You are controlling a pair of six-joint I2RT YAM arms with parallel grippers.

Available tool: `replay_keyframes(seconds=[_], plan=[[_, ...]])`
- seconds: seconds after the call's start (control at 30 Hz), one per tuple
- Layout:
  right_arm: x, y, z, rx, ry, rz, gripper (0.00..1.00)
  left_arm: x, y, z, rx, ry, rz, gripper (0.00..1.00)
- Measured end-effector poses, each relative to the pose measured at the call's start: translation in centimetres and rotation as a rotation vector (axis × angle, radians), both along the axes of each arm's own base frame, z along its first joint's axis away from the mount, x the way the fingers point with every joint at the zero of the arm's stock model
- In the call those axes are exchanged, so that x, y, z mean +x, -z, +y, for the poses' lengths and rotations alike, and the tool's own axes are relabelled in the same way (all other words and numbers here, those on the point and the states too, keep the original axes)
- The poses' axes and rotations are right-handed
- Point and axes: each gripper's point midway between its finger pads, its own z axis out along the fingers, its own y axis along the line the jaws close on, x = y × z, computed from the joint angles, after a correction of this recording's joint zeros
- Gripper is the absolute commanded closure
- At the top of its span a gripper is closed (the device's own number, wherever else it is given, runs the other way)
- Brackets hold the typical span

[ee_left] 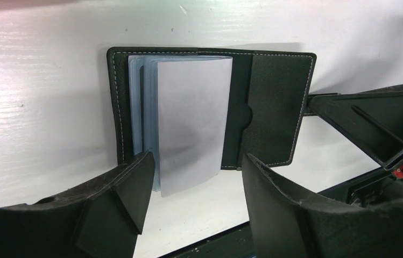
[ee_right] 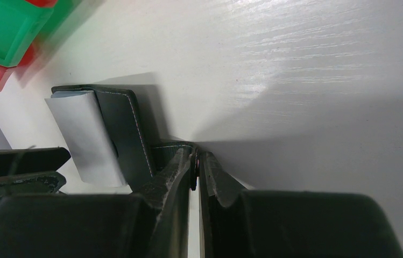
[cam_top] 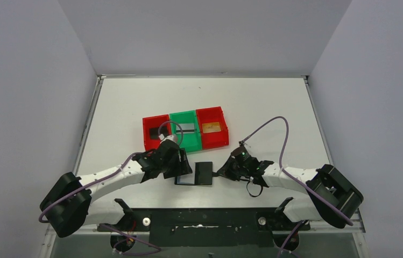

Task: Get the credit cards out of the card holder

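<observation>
Left end effector (ee_left: 195,177), spread and empty, straddles the near end of the floppy, likely slippery plastic sleeves (ee_left: 191,123) of the open card holder (cam_top: 203,173), flat on the desk (ee_left: 37,107) between both end effectors and best pinched at a sleeve's free edge, while the right end effector (ee_right: 195,156), pressed together, seemingly nips the cover's narrow strap.

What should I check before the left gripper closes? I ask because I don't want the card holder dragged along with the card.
1. Card holder lying open on the table: ok.
2. Left gripper open, plastic sleeves lined up between its fingers: ok.
3. Right gripper shut, tips at the holder's narrow strap: ok.
4. Strap really pinched or pinned by the right gripper: cannot tell.
5. A card showing in the front sleeve: cannot tell.
</observation>
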Motion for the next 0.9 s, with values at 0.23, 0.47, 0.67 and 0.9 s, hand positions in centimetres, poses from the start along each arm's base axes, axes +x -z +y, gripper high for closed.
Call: replay_keyframes(seconds=[0.23, 0.47, 0.67, 0.9], plan=[[0.0, 0.0, 0.0, 0.000, 0.000, 0.000, 0.95, -0.3, 0.2, -0.4, -0.005, 0.015, 0.009, 0.43], [0.1, 0.0, 0.1, -0.001, -0.001, 0.003, 0.95, -0.3, -0.2, -1.4, -0.054, 0.040, 0.012, 0.43], [0.1, 0.0, 0.2, 0.001, -0.004, 0.006, 0.95, -0.1, -1.0, -2.5, -0.105, 0.054, -0.002, 0.43], [0.1, 0.0, 0.3, 0.002, -0.007, 0.004, 0.82, 0.1, -1.9, -3.7, -0.168, 0.075, -0.014, 0.43]])
